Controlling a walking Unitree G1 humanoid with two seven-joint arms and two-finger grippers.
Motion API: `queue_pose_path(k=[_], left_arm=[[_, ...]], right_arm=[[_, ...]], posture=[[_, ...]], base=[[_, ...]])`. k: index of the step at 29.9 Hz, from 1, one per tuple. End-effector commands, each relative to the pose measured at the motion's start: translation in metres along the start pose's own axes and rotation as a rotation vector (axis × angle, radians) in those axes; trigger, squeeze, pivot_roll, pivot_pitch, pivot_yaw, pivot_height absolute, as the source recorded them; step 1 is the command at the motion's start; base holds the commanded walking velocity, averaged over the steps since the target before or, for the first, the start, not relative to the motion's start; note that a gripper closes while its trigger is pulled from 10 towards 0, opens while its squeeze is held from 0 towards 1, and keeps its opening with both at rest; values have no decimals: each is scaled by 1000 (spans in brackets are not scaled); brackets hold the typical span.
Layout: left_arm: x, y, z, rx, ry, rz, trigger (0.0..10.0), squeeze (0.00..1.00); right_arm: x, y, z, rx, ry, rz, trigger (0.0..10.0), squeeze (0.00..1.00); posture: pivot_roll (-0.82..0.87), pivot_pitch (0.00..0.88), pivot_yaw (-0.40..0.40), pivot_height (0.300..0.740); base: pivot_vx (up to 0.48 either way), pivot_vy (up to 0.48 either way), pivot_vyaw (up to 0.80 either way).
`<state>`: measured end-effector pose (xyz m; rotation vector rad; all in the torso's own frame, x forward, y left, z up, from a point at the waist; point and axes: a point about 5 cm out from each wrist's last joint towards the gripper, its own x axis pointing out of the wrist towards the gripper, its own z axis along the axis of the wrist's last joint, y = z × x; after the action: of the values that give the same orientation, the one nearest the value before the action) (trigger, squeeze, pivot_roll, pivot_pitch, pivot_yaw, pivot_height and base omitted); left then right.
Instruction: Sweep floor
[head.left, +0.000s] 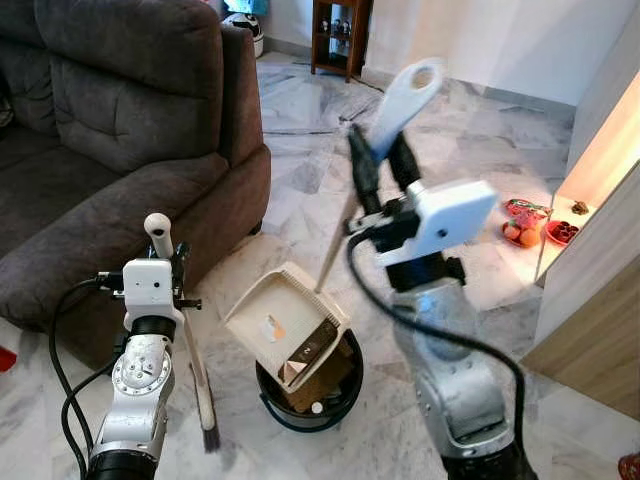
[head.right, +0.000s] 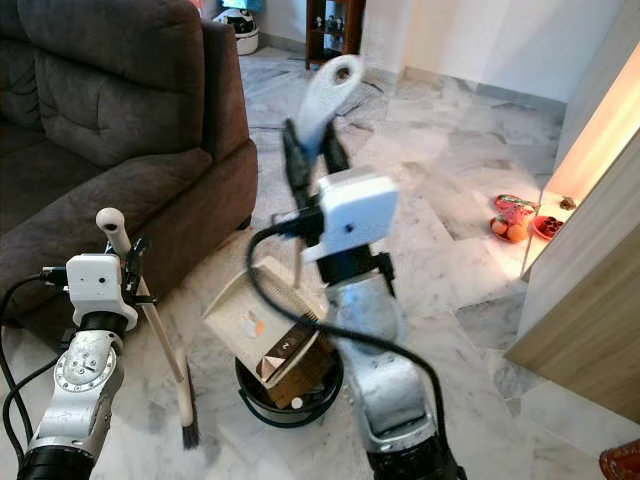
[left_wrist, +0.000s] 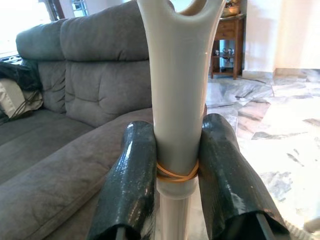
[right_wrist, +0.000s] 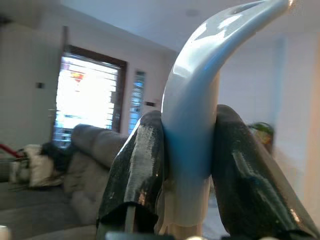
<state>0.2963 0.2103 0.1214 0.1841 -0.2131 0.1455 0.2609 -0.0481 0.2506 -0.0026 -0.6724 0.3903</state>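
Observation:
My left gripper (head.left: 172, 262) is shut on the pale handle of a small broom (head.left: 196, 360). The broom stands nearly upright, its dark bristles (head.left: 211, 437) on the marble floor beside the sofa. In the left wrist view both fingers (left_wrist: 129, 185) clamp the broom handle (left_wrist: 179, 100) just above a rubber band. My right gripper (head.left: 384, 168), raised high, is shut on the long white handle (head.left: 408, 92) of a beige dustpan (head.left: 285, 318). The dustpan is tipped over a black bin (head.left: 335, 408) holding brown cardboard scraps. The right wrist view shows the white handle (right_wrist: 192, 130) squeezed between the fingers (right_wrist: 137, 165).
A dark grey sofa (head.left: 120, 130) fills the left side, close to the broom. A wooden cabinet (head.left: 600, 290) lines the right. Red dishes of fruit (head.left: 530, 225) sit on the floor near it. A dark wooden shelf (head.left: 340, 35) stands at the far wall.

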Motion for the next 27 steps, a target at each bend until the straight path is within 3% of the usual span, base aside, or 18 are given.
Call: queue_pose_path(k=[1, 10, 17, 27], left_arm=[[5, -1, 12, 28, -68, -18, 10000, 16], [5, -1, 12, 31, -73, -21, 10000, 16], [5, -2, 13, 32, -74, -24, 10000, 16], [5, -2, 12, 34, -75, -27, 10000, 16]], right_arm=[[2, 4, 25, -19, -141, 19, 10000, 0], [-2, 32, 35, -38, -205, 110, 10000, 0], [-5, 42, 38, -138, -244, 186, 10000, 0], [-7, 47, 37, -178, -254, 208, 10000, 0]], posture=[[13, 63, -10, 740], [12, 62, -10, 740], [12, 68, -11, 740], [12, 68, -11, 740]], base=[[0, 0, 0], [0, 0, 0], [0, 0, 0], [0, 0, 0]])
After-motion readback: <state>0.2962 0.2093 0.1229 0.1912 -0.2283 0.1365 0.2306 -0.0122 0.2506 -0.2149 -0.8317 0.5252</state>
